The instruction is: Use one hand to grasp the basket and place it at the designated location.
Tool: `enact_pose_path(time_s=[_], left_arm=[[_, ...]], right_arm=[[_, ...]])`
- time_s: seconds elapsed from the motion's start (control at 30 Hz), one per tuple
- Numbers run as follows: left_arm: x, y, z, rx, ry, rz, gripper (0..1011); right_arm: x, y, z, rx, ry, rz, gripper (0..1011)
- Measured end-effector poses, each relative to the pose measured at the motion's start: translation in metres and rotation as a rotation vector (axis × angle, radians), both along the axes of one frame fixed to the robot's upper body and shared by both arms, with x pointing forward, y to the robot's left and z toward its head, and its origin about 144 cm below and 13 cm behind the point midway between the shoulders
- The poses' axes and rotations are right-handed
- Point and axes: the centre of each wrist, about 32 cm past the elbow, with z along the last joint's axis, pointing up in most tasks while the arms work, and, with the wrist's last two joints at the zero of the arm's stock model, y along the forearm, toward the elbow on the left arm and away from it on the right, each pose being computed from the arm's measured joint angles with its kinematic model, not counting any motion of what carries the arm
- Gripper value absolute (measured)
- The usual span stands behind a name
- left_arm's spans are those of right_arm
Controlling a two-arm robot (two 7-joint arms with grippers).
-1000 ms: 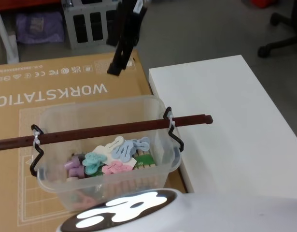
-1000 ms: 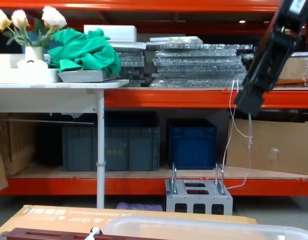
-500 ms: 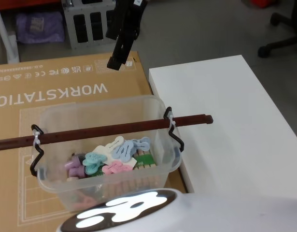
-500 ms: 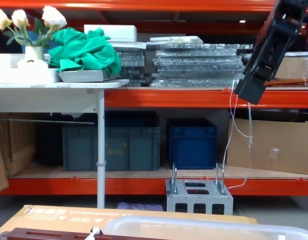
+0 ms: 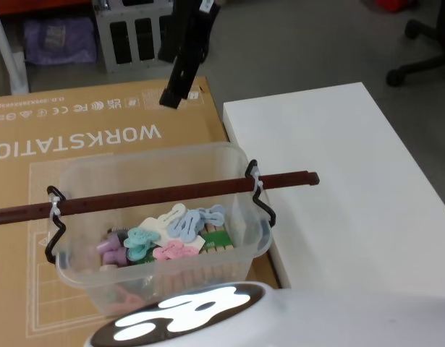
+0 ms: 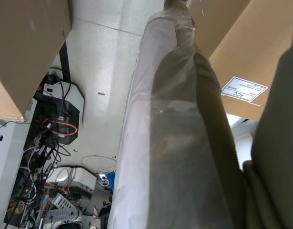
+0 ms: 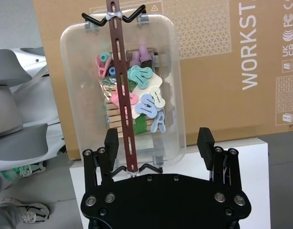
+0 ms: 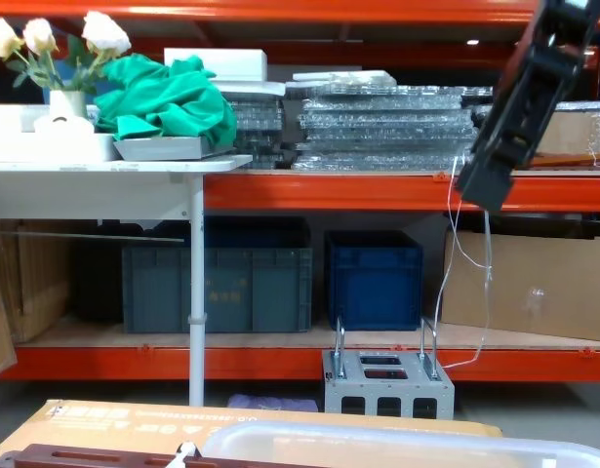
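The right gripper hangs high above the far side of the basket, fingers spread open, clear of its handle

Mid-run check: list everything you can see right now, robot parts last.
basket: one, clear plastic, on the cardboard box
handle bar: one, reddish-brown, across the basket's rim, white ties
small plastic pieces: several, pastel, inside the basket
cardboard box: one, brown, under the basket
table: one, white, right of the box
crates: two, dark blue, low shelf beyond
green cloth: one, on a side table beyond
right gripper: one, black, raised beyond the basket, fingers open, holding nothing
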Motion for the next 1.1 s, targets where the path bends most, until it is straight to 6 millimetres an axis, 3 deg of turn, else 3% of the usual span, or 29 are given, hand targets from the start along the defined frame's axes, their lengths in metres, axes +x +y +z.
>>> enact_pose_path(time_s=[0.3,1.1], left_arm=[[0.0,0.0,0.0,0.0,0.0,0.0,0],[0.0,0.0,0.0,0.0,0.0,-0.001,0]], right_arm=[[0.012,0.012,-0.035,-0.007,0.076,0.014,1000],[0.025,0.039,-0.089,-0.018,0.183,0.071,1000]])
